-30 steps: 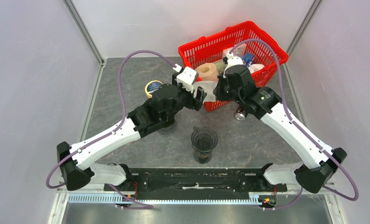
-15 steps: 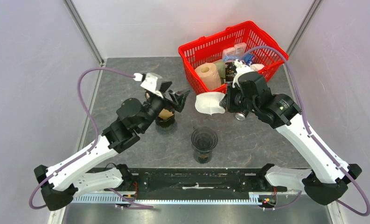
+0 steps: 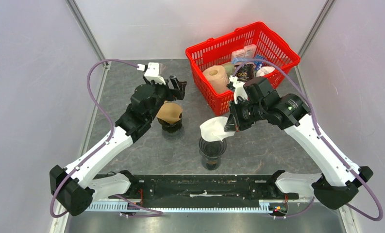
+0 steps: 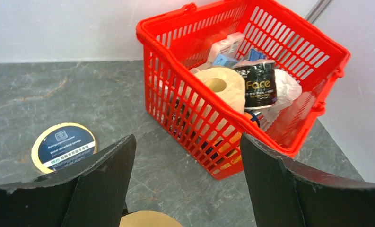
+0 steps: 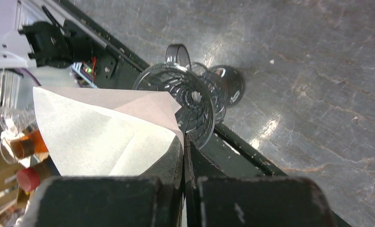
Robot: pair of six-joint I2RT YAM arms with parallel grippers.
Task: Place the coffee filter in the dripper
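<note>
While just above dripper (image 3: 212, 146) rim, coffee filter (image 3: 213, 129) in pinch of right gripper (image 3: 228, 127); left gripper (image 3: 178, 86) agape.

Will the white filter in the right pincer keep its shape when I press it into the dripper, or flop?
Likely light and semi-stiff: the coffee filter juts out flat from the right pincer, gripped at one edge. Being thin folded paper, it may crumple if pressed. The clear dripper looks light; a nudge might shift it.

View from the left gripper (image 4: 186, 142): its 2 black fingers (image 4: 95, 184) stand wide apart at 7 and 5 o'clock. At 1 o'clock, a red basket (image 4: 176, 94) holds a paper roll (image 4: 221, 85) and a black "Face" cylinder (image 4: 256, 85). At 8 o'clock, a yellow-rimmed round tin (image 4: 64, 145) lies on the grey table (image 4: 57, 90). At 6 o'clock, a tan rim (image 4: 150, 220) is just visible.
</note>
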